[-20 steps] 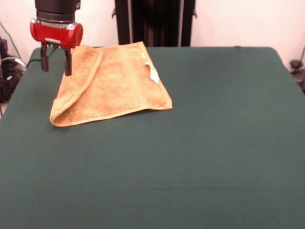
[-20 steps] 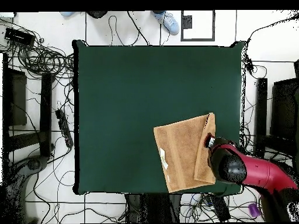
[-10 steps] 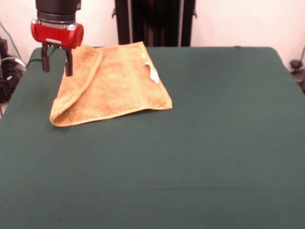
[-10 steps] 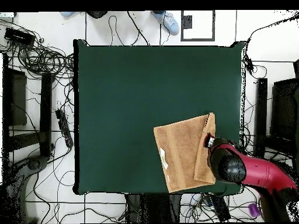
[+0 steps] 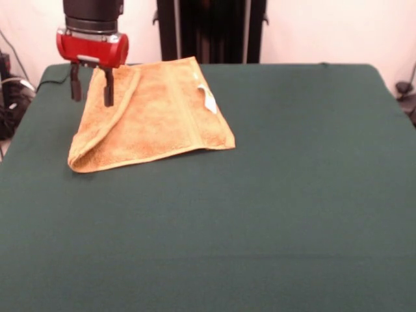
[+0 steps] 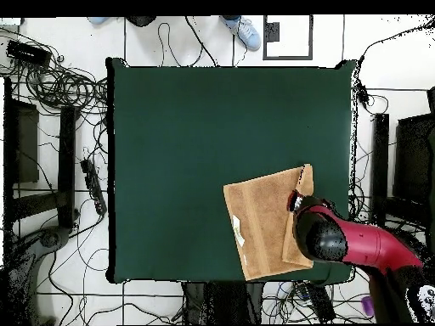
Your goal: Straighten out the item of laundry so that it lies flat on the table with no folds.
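So the gripper is spread open, empty, hovering over the towel's folded-over edge, having slid slightly inward since before.

Table bare all round towel; end effector above its fold
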Controlling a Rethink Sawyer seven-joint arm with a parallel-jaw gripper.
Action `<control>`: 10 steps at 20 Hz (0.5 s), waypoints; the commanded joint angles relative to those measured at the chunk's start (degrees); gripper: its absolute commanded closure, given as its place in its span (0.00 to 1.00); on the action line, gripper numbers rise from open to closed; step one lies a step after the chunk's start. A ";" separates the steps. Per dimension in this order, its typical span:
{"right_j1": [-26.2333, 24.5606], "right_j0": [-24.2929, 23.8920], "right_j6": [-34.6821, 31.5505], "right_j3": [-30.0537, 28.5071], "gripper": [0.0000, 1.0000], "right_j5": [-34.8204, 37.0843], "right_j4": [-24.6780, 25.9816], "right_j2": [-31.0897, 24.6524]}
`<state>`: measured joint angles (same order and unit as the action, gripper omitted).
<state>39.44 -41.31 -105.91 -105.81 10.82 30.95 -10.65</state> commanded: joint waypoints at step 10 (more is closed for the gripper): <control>-6.46 1.66 -5.34 -6.17 0.00 -0.39 -4.58 -7.67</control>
<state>38.88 -41.43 -105.91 -108.15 10.81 28.60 -10.76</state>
